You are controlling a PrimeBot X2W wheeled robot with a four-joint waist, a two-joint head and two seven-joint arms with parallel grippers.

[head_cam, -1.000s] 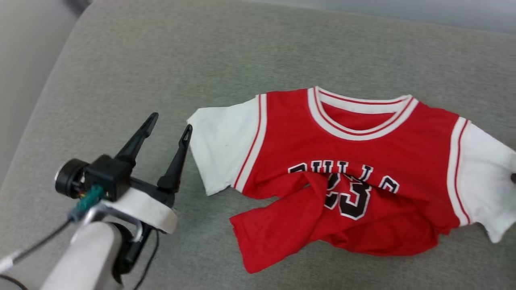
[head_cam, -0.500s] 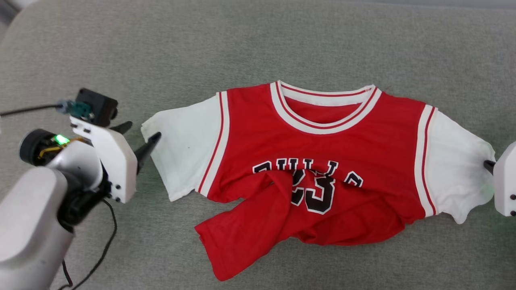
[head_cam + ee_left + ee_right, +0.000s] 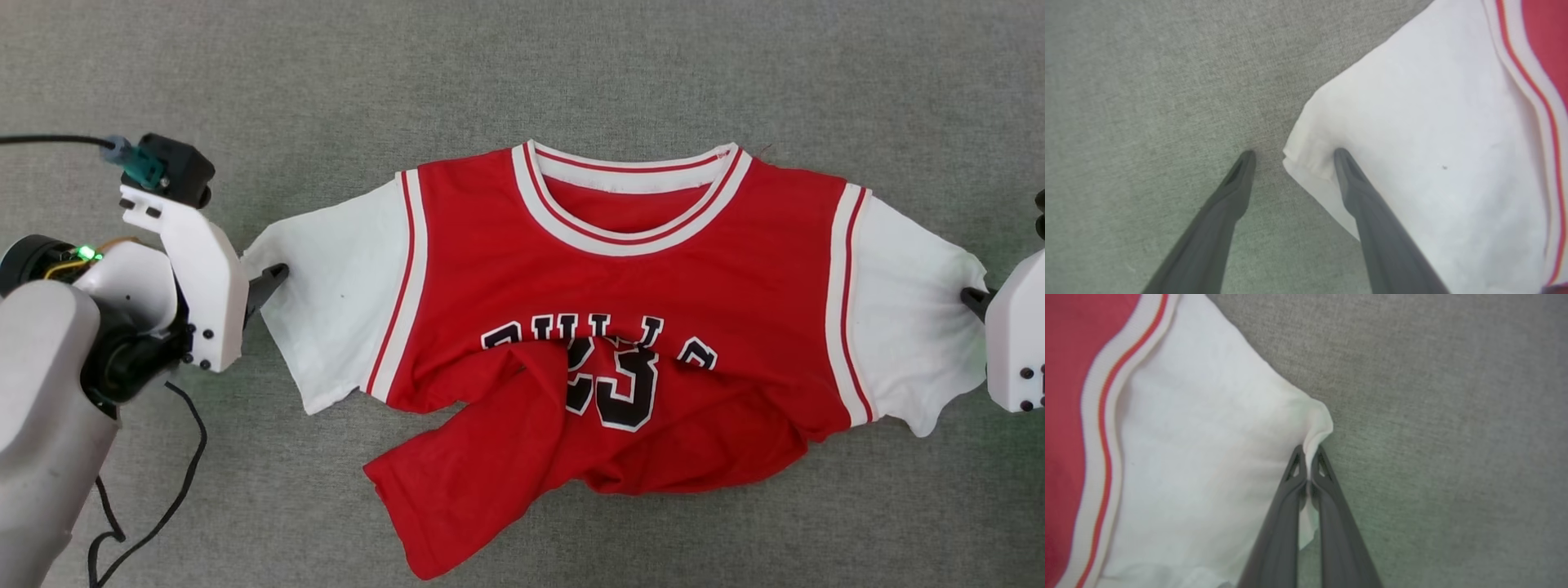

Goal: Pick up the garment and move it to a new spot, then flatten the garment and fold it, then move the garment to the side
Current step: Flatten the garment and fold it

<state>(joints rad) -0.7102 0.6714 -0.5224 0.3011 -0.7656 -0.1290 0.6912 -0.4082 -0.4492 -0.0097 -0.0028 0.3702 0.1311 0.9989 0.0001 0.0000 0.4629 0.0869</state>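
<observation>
The garment (image 3: 620,269), a red jersey with white sleeves, lies chest-up on the grey fabric surface, and its hem is bunched up over the number 23. My left gripper (image 3: 268,282) is at the outer edge of the left sleeve. In the left wrist view the gripper (image 3: 1294,156) is open: one finger rests on the white sleeve (image 3: 1412,143), the other on the grey surface, with the sleeve corner between them. My right gripper (image 3: 973,299) is at the right sleeve's outer edge. The right wrist view shows that gripper (image 3: 1309,454) shut on a pinch of the white sleeve (image 3: 1208,437).
The grey fabric surface (image 3: 245,73) runs out on all sides of the garment. A black cable (image 3: 167,506) hangs from my left arm and loops over the surface at the lower left.
The head camera has swung, shifting the whole picture. My left gripper turned and came up to the left sleeve's edge, straddling its corner. The right gripper stays on the right sleeve.
</observation>
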